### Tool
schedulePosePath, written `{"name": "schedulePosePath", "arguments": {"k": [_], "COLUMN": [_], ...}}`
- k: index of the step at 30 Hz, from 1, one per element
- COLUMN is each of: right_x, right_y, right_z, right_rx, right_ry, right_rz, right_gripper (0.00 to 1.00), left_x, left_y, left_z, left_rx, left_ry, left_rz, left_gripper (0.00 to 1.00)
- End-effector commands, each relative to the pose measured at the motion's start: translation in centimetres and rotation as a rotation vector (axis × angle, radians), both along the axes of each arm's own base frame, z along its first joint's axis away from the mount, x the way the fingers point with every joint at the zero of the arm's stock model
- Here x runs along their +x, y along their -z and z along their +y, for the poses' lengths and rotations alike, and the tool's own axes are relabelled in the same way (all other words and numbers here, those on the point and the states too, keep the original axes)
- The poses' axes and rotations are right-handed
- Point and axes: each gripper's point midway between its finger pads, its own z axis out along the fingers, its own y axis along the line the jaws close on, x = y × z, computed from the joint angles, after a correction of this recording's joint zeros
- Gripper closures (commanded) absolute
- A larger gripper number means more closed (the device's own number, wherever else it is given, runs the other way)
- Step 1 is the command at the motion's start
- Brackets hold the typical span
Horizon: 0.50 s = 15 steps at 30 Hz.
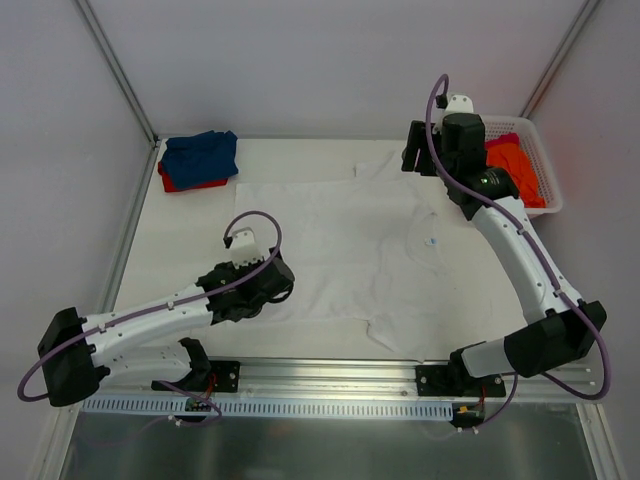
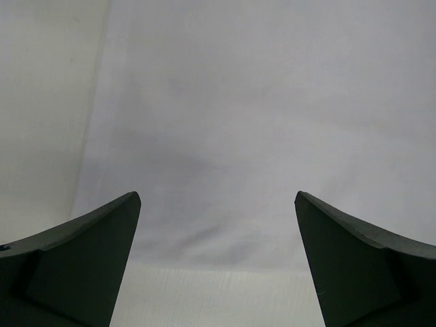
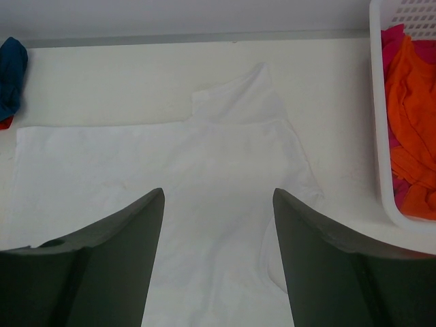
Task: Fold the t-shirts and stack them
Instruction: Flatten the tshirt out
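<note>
The large white t-shirt (image 1: 340,245) lies spread flat mid-table, sleeves toward the right. My left gripper (image 1: 284,286) is open and empty, low over the shirt's near-left edge; its wrist view shows white cloth (image 2: 259,122) between the fingers (image 2: 82,252) and bare table just below. My right gripper (image 1: 411,158) is open and empty, raised above the shirt's far sleeve (image 3: 238,95). A folded blue tee (image 1: 203,152) lies on a red tee (image 1: 190,184) at the back left. The orange tee (image 1: 515,168) lies in the basket.
The white lattice basket (image 1: 545,170) stands at the back right, its wall (image 3: 379,136) beside the sleeve; it holds orange cloth (image 3: 412,102) and pink-red cloth (image 3: 392,37). The blue tee (image 3: 10,75) shows at the right wrist view's left edge. Metal frame posts flank the table.
</note>
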Motion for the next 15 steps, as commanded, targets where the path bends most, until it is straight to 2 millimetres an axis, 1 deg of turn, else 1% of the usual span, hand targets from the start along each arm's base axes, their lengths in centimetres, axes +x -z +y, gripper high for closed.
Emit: {"name": "schedulePosePath", "arguments": {"k": [1,2,3,4,5,6,7,8,9,10,11,12,13,14,15], "right_x": [0.6,0.7,1.0,1.1,1.2,1.4,1.5,1.7,1.8,2.0,2.1,2.4,2.5,2.7,2.9], "right_y": [0.5,0.7,1.4,1.6,1.9,2.3,2.5,2.7,2.8,3.3,3.5,3.9,4.1,4.3,4.6], "right_z": [0.0,0.0,0.2,0.3,0.4,0.5,0.5,0.5,0.5,0.4,0.3,0.0,-0.1,-0.4,-0.6], "right_rx": [0.002,-0.002,-0.008,-0.007,-0.013,-0.017,-0.021,-0.024,-0.030,-0.036,-0.039,-0.050,-0.055,-0.063,-0.075], "right_ry": [0.004,0.003,0.002,-0.004,-0.006,-0.006,-0.007,-0.006,-0.007,-0.006,-0.002,0.004,0.008,0.014,0.016], "right_rz": [0.009,0.017,0.035,0.041,0.051,0.064,0.070,0.076,0.079,0.090,0.098,0.105,0.109,0.112,0.121], "right_gripper": [0.31,0.31,0.31,0.31,0.31,0.31,0.31,0.31,0.31,0.31,0.30,0.29,0.28,0.28,0.27], "left_x": [2.6,3.1,3.9,4.6,5.1,5.8,6.8,7.4,8.0,9.2,9.9,10.7,11.3,12.4,13.1], "left_y": [-4.1,-4.7,-5.0,-6.0,-6.3,-6.5,-7.1,-7.4,-7.5,-8.0,-8.3,-8.2,-8.3,-9.0,-8.9], "left_z": [1.6,1.8,2.3,2.2,2.2,2.9,2.0,1.9,2.0,2.0,1.9,2.6,2.5,1.4,1.3], "left_rx": [0.085,0.087,0.102,0.092,0.090,0.120,0.079,0.068,0.086,0.050,0.044,0.073,0.069,0.017,0.030], "left_ry": [-0.041,-0.054,-0.077,-0.086,-0.090,-0.089,-0.075,-0.066,-0.045,-0.053,-0.043,-0.029,-0.014,0.024,0.062], "left_rz": [-0.118,-0.131,-0.136,-0.152,-0.158,-0.155,-0.178,-0.188,-0.194,-0.220,-0.232,-0.232,-0.240,-0.276,-0.278], "left_gripper": [0.01,0.01,0.01,0.01,0.01,0.01,0.01,0.01,0.01,0.01,0.01,0.01,0.01,0.01,0.01]}}
